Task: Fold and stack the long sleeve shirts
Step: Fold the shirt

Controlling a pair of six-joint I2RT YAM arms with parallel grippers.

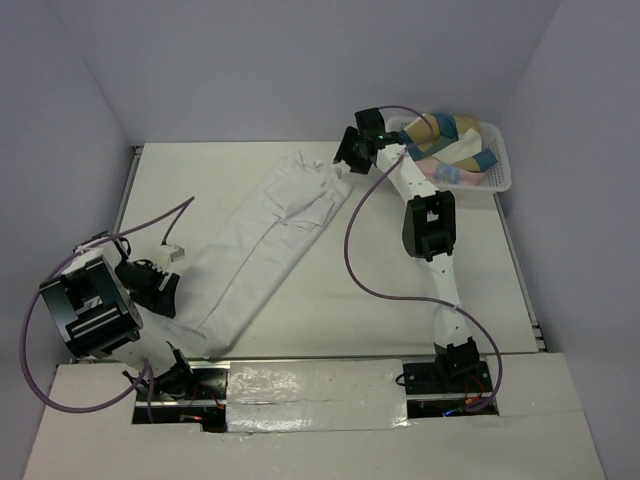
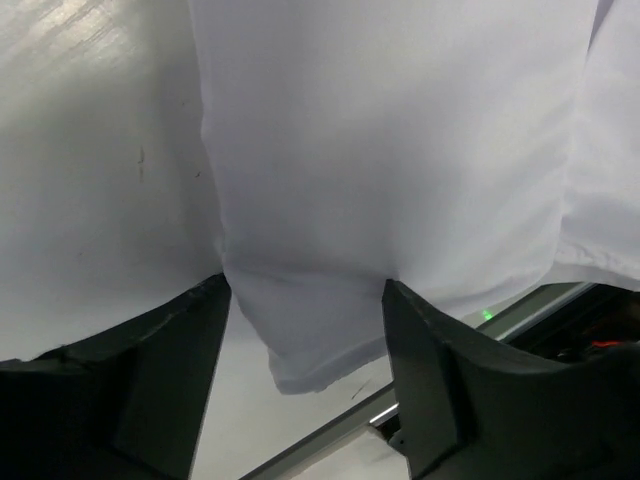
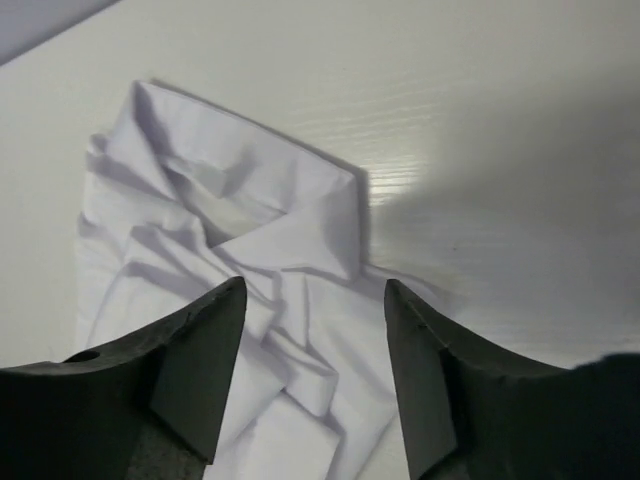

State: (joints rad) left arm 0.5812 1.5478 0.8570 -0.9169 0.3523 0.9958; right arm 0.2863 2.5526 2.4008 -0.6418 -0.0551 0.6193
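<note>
- The long sleeve shirt (image 1: 270,240) lies flat on the tabletop (image 1: 420,290) as a long narrow band, running on a slant from its hem near the left arm to its collar (image 3: 290,225) at the far middle; only this one is spread out.
- The left gripper (image 1: 160,292) hangs over the hem end with its jaws apart; in its wrist view the cloth shows between and beyond the fingers (image 2: 180,340) but is not pinched; whether the tips touch it I cannot tell.
- The right gripper (image 1: 352,152) hovers just beside the collar end, jaws likewise apart and holding nothing; the collar is rumpled, with small creases below it.
- A white basket (image 1: 503,170) stands at the far right corner, well apart from the hem, with coloured cloth inside.
- As I judge it, the lengthwise fold is done and the crosswise fold is the step in hand; roughly midway through this garment.
- To do it well: take the hem by both layers together, close to the edge, so the under layer does not lag; lift only enough to clear the cloth beneath; carry the hem along the band's own slant so the edges land square.
- Smooth or pin the collar end first; thin cloth like this will likely slide and drag its creases along.
- Risk: a shallow pinch catches one layer only, and the fold opens.
</note>
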